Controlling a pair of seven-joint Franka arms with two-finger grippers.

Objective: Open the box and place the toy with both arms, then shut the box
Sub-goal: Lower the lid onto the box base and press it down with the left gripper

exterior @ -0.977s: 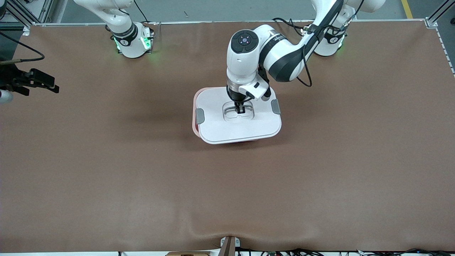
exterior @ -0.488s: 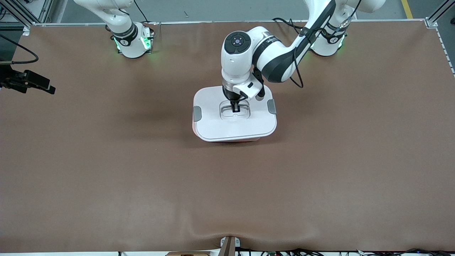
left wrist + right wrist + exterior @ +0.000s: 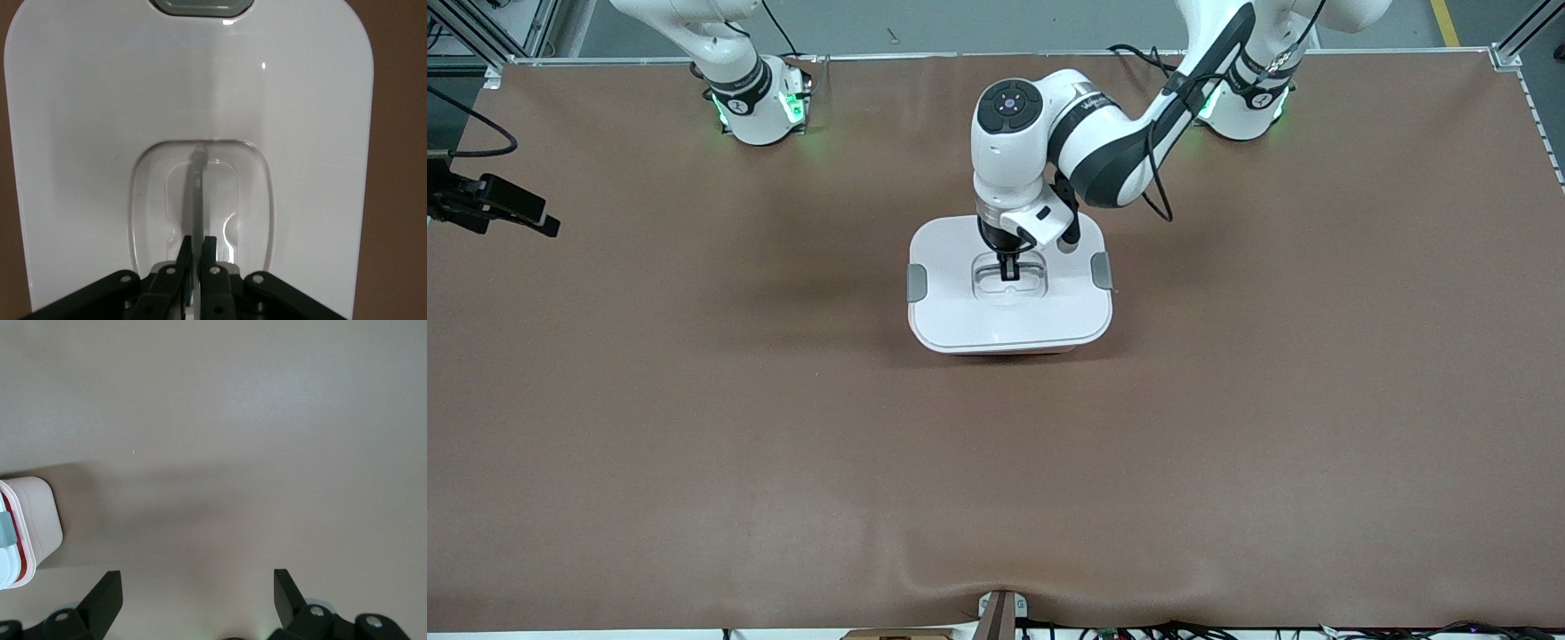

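Left gripper pinching the lid handle of the not yet closed box; right arm waiting at the table's edge.

Front view: the rounded translucent pink plastic box [image 3: 1009, 348] with its white lid [image 3: 1009, 307] and grey side clips [image 3: 917, 283] sits mid-table, nearer the robots' edge of the brown table [image 3: 996, 462]. The left gripper [image 3: 1009, 271] stands in the lid's recessed centre handle [image 3: 1009, 283]. The right gripper [image 3: 494, 203] hangs over the edge at the right arm's end. Left wrist view: narrow black fingers [image 3: 211, 257] clamp the clear handle rib. Right wrist view: fingers [image 3: 107, 597] spread wide over bare table, box corner [image 3: 30, 533] showing.
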